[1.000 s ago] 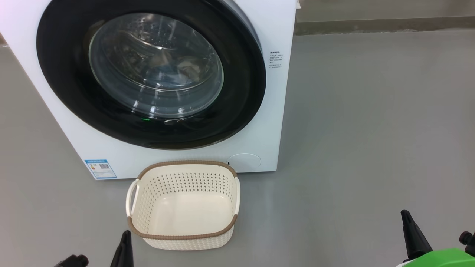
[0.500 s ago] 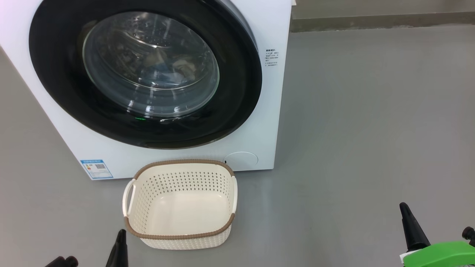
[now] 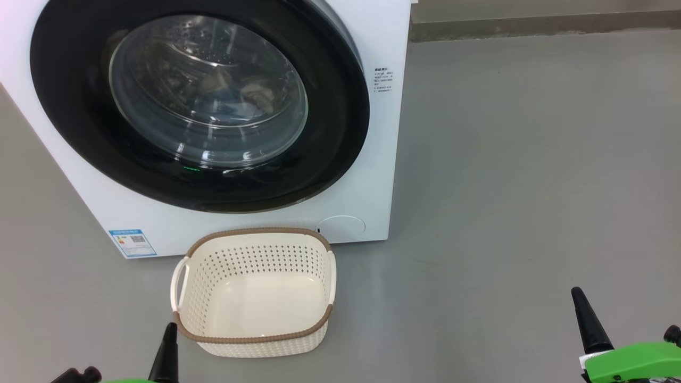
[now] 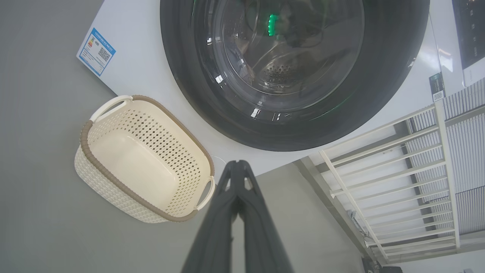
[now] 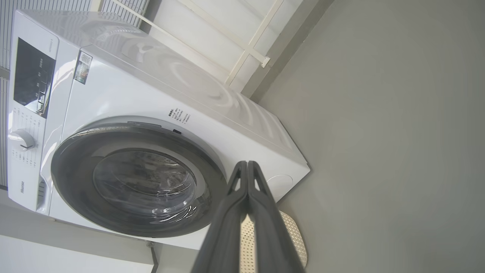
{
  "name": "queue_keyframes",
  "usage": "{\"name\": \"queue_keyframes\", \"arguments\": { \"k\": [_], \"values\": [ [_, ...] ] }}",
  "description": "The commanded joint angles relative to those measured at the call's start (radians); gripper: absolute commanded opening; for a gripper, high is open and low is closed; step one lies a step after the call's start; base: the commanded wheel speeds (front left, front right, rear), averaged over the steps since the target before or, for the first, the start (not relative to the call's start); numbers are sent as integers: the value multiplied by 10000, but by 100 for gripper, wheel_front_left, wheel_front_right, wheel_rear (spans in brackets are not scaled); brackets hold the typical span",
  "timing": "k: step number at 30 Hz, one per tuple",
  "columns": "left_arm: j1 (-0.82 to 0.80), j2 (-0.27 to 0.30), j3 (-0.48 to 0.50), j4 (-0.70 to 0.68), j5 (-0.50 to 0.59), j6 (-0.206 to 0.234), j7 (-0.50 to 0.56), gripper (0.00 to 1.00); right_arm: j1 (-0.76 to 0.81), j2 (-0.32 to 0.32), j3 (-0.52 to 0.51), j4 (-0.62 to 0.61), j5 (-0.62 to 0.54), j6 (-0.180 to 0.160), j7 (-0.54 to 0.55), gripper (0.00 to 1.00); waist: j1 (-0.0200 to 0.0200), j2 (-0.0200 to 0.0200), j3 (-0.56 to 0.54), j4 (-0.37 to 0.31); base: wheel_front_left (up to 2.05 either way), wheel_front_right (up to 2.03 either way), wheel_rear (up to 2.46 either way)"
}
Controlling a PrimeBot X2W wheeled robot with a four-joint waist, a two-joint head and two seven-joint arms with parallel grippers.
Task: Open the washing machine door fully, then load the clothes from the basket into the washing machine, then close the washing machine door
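Seemingly the job is all but finished. From the head view, the washing machine (image 3: 372, 175) stands at the far left with the washing machine door (image 3: 340, 106) lying flat against its front, so it reads as closed. Through the glass, a bluish and a pale tan shape sit low in the drum; I take these for the clothes (image 3: 234, 98), already loaded. The basket (image 3: 255, 338) rests on the grey floor (image 3: 505, 186) just in front of the machine, and nothing lies in it. I see no step left, unless the latch needs checking. The left gripper (image 3: 166, 351) pokes up at the near edge, just left of the basket's near corner, and the right gripper (image 3: 585, 319) sits at the near right, well apart from everything. Both touch nothing.

From the left wrist view, the left gripper (image 4: 238, 167) has its fingers pressed together and holds nothing. It points towards the machine's lower front, between the basket (image 4: 144, 204) and the door rim (image 4: 379, 94). The bare basket bottom shows plainly.

From the right wrist view, the right gripper (image 5: 247, 167) is likewise pinched together on nothing, aimed at the machine's lower corner. The door (image 5: 72, 178) looks flush with the front panel, and a corner of the basket (image 5: 291, 235) peeks out behind the fingers.
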Motion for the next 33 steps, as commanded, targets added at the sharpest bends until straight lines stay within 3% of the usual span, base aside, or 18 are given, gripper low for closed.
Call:
{"name": "queue_keyframes", "arguments": {
  "k": [1,33],
  "values": [
    [-460,50,341,-310,-359,-139,72,0,-610,-202,181,-183,387,1,47,0,0,0,12,-20,0,0,0],
    [-732,-246,1434,-369,-3463,-836,961,0,-1338,-277,366,362,4054,0,362,0,0,0,186,-327,0,0,0]
  ]
}}
